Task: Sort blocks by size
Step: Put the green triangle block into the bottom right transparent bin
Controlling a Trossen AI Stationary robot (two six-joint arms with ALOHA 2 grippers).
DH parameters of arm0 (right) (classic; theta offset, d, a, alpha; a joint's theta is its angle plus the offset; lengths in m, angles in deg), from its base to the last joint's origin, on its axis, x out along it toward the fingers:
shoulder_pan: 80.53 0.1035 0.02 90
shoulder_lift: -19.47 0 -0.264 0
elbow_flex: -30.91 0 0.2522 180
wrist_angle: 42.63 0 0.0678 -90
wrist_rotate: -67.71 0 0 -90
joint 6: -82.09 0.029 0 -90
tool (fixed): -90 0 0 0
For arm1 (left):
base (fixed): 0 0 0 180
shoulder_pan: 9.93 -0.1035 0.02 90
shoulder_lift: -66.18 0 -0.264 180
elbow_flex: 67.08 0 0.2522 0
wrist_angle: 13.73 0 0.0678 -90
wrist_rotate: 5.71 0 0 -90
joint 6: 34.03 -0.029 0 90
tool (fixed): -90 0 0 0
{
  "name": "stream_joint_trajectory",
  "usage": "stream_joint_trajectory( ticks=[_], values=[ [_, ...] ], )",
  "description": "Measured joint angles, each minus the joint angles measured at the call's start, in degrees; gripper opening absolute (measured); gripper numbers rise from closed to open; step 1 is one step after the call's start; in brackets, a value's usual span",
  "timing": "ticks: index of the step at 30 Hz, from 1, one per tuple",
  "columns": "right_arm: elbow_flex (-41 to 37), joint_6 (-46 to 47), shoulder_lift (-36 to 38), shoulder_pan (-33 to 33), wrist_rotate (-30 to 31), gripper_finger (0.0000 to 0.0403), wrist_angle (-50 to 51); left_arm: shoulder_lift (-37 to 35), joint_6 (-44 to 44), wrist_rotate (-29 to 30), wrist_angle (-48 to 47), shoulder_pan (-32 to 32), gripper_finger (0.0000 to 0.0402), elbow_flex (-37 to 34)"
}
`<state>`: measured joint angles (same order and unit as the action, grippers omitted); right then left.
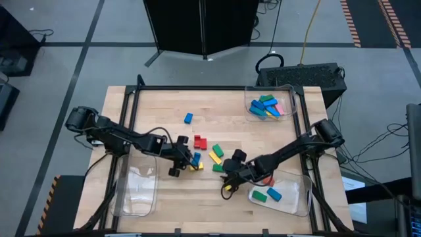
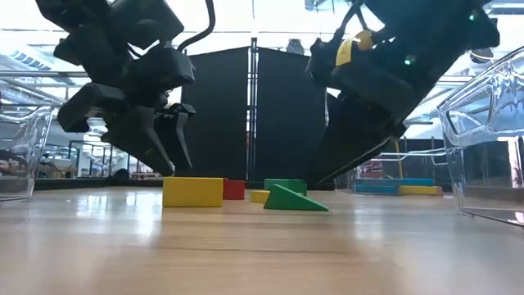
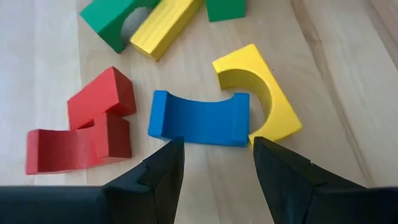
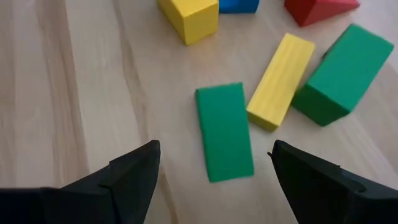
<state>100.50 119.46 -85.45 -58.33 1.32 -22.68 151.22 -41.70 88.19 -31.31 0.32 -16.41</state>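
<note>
Lying loose in the middle of the table (image 1: 164,105): a cluster of blocks, with a lone blue block (image 1: 188,118) sitting well apart toward the far side. Standing at the far right corner, a clear tray (image 1: 250,99) holding blue, green, pink and yellow pieces. Sitting at the near right, another tray (image 1: 299,204) with a green and a blue piece inside; at the near left, a third tray (image 1: 125,197).

Hovering low at the cluster's left edge, left gripper (image 3: 214,158), fingers (image 3: 165,168) spread apart and holding nothing, pointing at a blue arch block (image 3: 199,118). Touching that arch on one end, a yellow arch block (image 3: 258,93); lying just beside the other end, red blocks (image 3: 87,134).

Reaching in from the right, right gripper (image 4: 214,171), jaws wide apart and empty, straddling a flat green block (image 4: 224,130). Lying just beside it, a yellow bar (image 4: 280,81), and next to that a bigger green block (image 4: 342,71).
</note>
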Motion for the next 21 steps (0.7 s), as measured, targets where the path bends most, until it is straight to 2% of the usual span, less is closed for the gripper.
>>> stream_joint_trajectory(
  ticks=[4,15,21],
  values=[
    [-0.6,-1.8,0.0,-1.3,-0.3,0.0302,-1.8,0.0,-0.1,0.0,0.4,-0.1,0.0194,0.0],
    [-0.6,-4.0,-0.6,-4.4,-5.9,0.0302,-1.8,0.0,-0.1,0.0,0.4,-0.1,0.0194,0.0],
    [1.7,-4.5,-4.8,-4.5,-6.8,0.0302,-1.0,0.0,-0.1,0.0,0.4,-0.1,0.0194,0.0]
  ],
)
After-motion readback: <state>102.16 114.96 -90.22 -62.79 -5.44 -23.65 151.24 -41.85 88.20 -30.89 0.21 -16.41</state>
